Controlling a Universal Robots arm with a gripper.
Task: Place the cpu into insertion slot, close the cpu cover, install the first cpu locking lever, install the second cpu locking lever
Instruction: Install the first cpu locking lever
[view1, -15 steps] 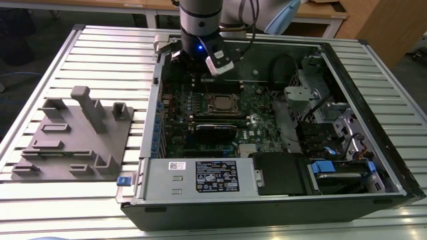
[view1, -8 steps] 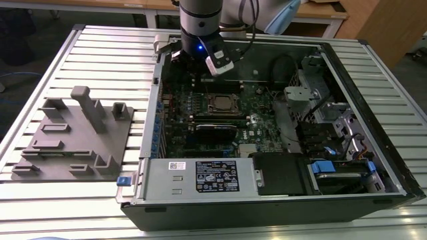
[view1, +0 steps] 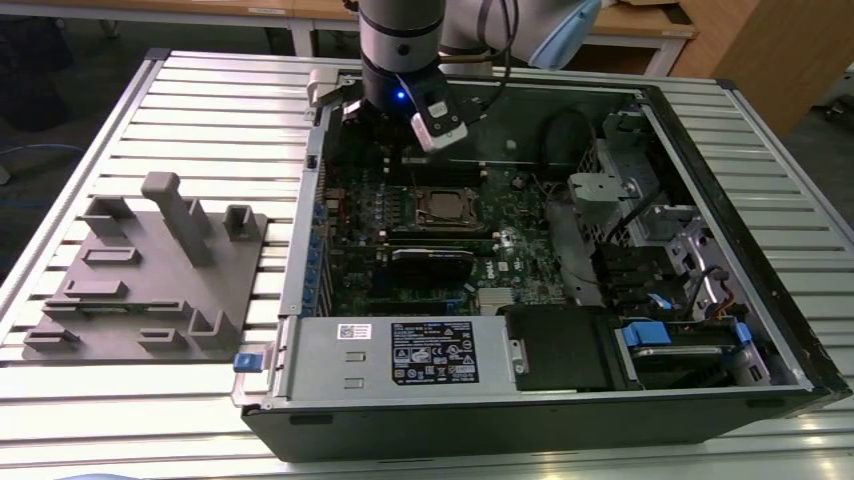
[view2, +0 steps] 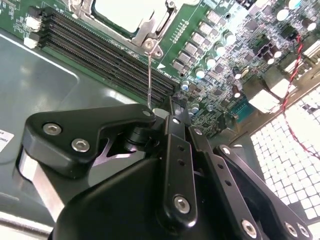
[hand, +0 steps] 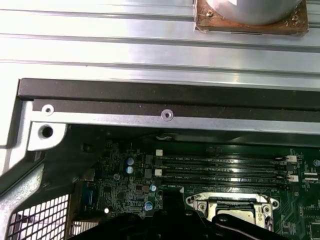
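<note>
Here, the jaws are shut on nothing as the gripper (view2: 165, 117) is hanging low over the memory slots (view2: 100, 45) inside the case (view1: 742, 236). Just ahead of it, a thin wire locking lever (view2: 149, 75) is jutting from the insertion slot (view1: 447, 208) toward the gripper, apparently unlatched. The cpu (view2: 125, 12) is sitting in that slot, with the cpu cover (view2: 148, 31) lying shut around its silver top. Seating and covering are looking done; the levers are awaiting latching.
</note>
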